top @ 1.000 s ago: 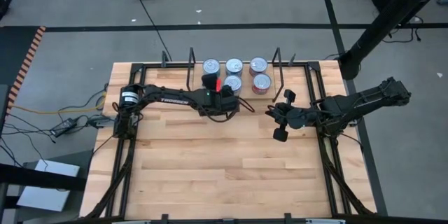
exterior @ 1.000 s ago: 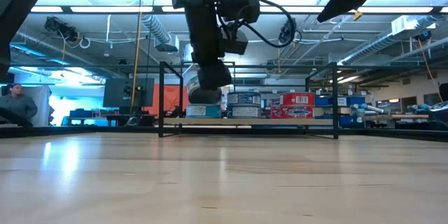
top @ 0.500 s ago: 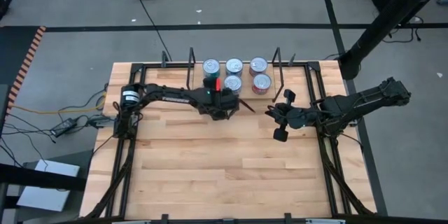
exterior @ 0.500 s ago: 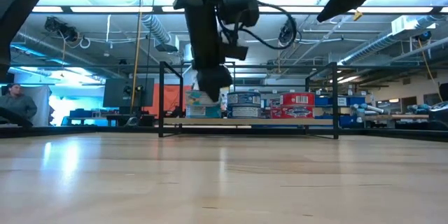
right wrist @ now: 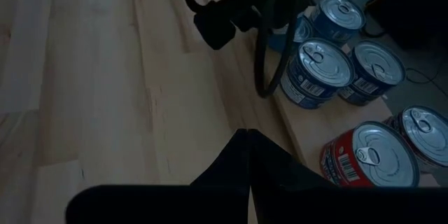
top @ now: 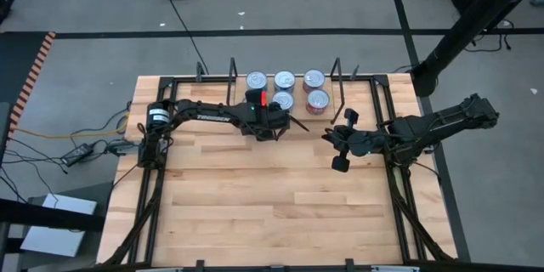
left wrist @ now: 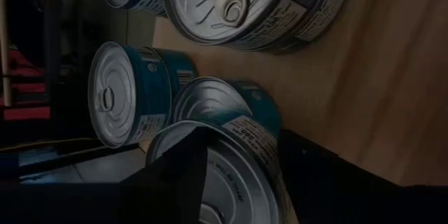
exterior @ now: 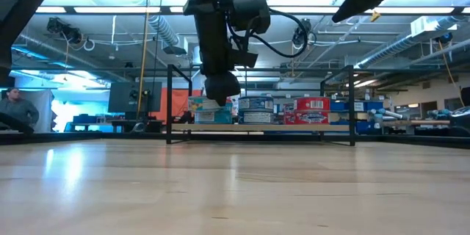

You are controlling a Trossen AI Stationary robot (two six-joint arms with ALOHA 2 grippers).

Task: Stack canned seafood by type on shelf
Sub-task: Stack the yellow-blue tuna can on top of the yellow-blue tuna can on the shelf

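Canned seafood (exterior: 213, 109) sits stacked just below the left pincer (exterior: 221, 87), whose grip I cannot tell.

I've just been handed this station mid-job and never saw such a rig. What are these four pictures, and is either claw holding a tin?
Two dark robot arms work at a wooden table. One camera looks straight down, one looks level across the tabletop, and one sits on each wrist. The tins stand on the shelf at the table's far edge, between black wire uprights: blue and teal ones, plus red ones. The left claw hangs over the left-hand teal stack, its fingers straddling the top tin; whether it grips is unclear. The right claw waits shut and empty beside the shelf.
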